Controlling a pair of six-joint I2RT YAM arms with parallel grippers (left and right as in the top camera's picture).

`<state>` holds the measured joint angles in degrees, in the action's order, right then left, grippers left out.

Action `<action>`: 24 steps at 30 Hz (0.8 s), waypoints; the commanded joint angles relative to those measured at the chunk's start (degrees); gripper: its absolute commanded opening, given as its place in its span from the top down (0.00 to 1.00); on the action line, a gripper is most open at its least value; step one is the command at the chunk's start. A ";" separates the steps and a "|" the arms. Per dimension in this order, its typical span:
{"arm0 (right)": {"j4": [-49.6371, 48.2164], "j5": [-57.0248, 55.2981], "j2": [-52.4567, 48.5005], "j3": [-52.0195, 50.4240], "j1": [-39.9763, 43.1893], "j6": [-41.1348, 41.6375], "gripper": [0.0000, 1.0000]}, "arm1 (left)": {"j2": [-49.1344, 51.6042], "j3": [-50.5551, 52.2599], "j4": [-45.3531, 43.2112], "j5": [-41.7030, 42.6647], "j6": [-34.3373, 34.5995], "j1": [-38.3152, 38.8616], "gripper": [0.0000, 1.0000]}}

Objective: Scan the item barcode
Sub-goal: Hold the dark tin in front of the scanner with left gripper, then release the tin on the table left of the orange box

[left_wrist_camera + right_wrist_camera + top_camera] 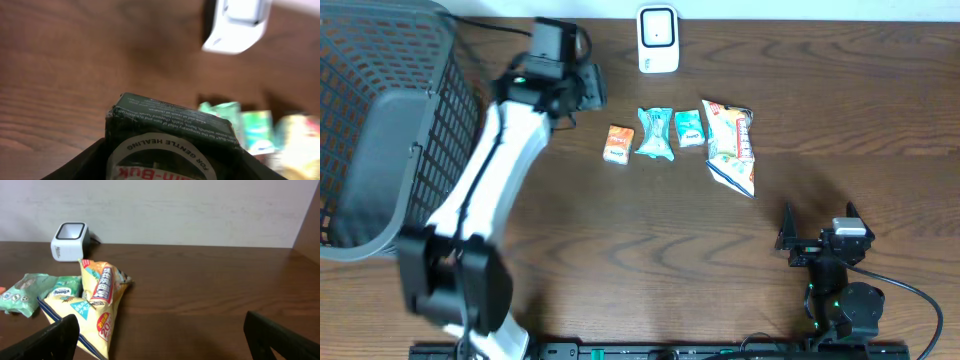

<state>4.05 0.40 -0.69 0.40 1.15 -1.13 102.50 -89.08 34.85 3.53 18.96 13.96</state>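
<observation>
**Item:** dark box (170,125) with a round white label and small print along its upper edge. No barcode shows on the faces in view.

**Location:** gripped between the fingers of the left hand (575,88) and apparently held off the surface (620,250), near the scanner (658,40) on its left.

**Step in hand (judged):** setting the box down on the table, left of the orange pack.

**Handling notes:**
- When scanning, find the face that carries the code, probably one now hidden, and roll the wrist until it squarely faces the scanner window.
- For the scan, bring it in close and hold it steady, with the fingers off the code.
- Stay clear of the row just beside it: orange pack (618,143), two teal packets (655,133), yellow bag (730,145).

**Also present:** right hand (818,225), wide and holding nothing, well apart at the near edge; basket (380,130) at far left.
</observation>
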 commanded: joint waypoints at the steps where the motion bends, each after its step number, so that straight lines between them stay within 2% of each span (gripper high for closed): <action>1: 0.26 -0.04 0.31 -0.09 -0.35 -0.66 0.01 | 6.14 -0.66 0.50 -4.24 -2.71 0.90 0.42; 5: 0.26 -0.04 0.31 -0.09 -0.35 -0.68 0.01 | 11.93 -0.68 0.72 -4.22 -2.64 1.25 0.41; 10: 0.26 -0.04 0.31 -0.09 -0.35 -0.66 0.01 | 13.81 -0.61 0.70 -4.17 -2.62 1.42 0.41; 11: 0.26 -0.07 0.31 -0.09 -0.35 -0.68 0.01 | 13.81 -0.61 0.59 -4.20 -2.62 1.42 0.23; 12: 0.26 -0.04 0.31 -0.09 -0.35 -0.66 0.01 | 13.81 -0.63 0.26 -4.20 -2.62 1.40 0.11; 18: 0.26 -0.04 0.31 -0.09 -0.35 -0.68 0.01 | 12.63 -0.66 0.24 -4.20 -2.64 1.40 0.05; 24: 0.26 -0.04 0.31 -0.09 -0.35 -0.68 0.01 | 1.86 -0.85 0.26 -4.22 -2.64 1.22 0.04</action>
<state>4.05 0.40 -0.69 0.40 1.15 -1.13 113.43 -89.08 35.22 0.05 16.64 15.11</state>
